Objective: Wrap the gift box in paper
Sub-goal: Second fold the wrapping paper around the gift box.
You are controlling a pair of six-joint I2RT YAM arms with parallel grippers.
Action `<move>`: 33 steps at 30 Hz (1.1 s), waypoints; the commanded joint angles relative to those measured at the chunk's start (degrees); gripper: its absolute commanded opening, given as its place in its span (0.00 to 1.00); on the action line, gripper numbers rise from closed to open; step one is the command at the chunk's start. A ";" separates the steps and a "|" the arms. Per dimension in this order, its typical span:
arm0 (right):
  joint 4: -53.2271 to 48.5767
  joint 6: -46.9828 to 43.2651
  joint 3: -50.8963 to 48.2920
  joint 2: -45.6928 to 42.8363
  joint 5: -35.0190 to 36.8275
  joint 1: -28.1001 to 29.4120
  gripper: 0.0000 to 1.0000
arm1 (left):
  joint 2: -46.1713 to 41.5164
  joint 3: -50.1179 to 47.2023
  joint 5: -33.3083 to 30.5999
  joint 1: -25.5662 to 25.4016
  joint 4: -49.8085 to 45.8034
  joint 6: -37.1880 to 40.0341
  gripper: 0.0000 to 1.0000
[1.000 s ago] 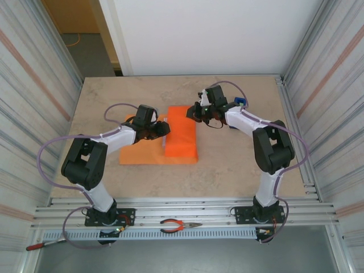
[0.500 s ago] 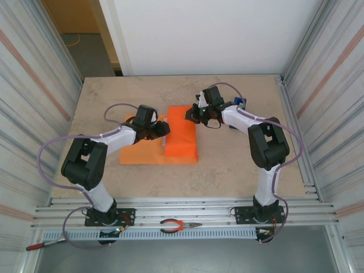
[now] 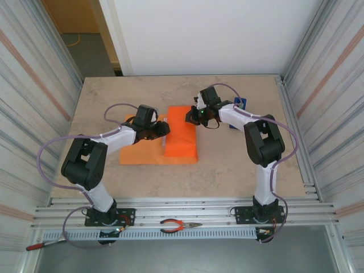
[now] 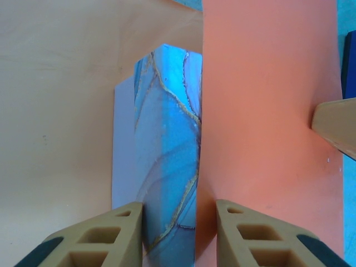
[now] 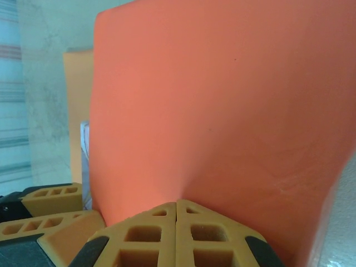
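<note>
gift box (image 4: 167, 156): under folded paper (image 3: 181, 136) | right gripper (image 5: 176, 207): pinching flap at box's far-right corner | left gripper (image 4: 179, 204): straddles box side, clamp unclear | risk: overpull tears flap, drags box

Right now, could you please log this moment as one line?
left gripper: astride box | right gripper: shut on paper | paper: folded over box

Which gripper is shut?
The right gripper: its fingers meet, pinching the paper. The left gripper is open, straddling the blue marbled gift box.
</note>
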 commanded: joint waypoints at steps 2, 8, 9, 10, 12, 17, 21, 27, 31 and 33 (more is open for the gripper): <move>-5.61 -2.80 -0.55 2.14 2.44 0.39 0.00 | -0.47 -1.90 -1.85 -0.43 -5.39 -0.20 0.35; -5.49 -3.00 -1.74 2.09 2.73 0.37 0.00 | -6.26 -0.31 0.31 3.92 -8.25 2.64 0.46; -5.42 -3.07 -1.98 2.07 2.81 0.32 0.00 | -7.44 -0.66 0.33 5.01 -8.98 2.78 0.47; -5.32 -3.07 -2.23 2.07 2.80 0.28 0.00 | -8.89 -1.44 0.39 6.78 -9.36 2.78 0.47; -4.93 -3.09 -2.62 1.97 2.75 0.21 0.00 | -11.55 -3.49 0.39 10.14 -9.62 2.46 0.49; -4.49 -3.09 -3.15 2.26 2.58 0.13 0.00 | -17.45 -10.18 -0.93 19.57 -11.91 1.13 0.53; -4.27 -3.00 -3.39 2.64 2.26 0.04 0.00 | -21.09 -14.91 -4.64 23.62 -14.70 -0.54 0.58; -3.98 -2.87 -3.62 3.00 1.99 0.04 0.00 | -24.75 -20.71 -8.00 26.63 -15.25 -4.60 0.63; -4.00 -2.84 -3.57 3.02 1.77 0.04 0.00 | -24.17 -22.42 -8.08 26.94 -14.40 -6.24 0.65; -3.92 -2.82 -3.50 3.02 1.78 0.04 0.00 | -23.13 -22.63 -7.46 26.90 -13.77 -6.48 0.65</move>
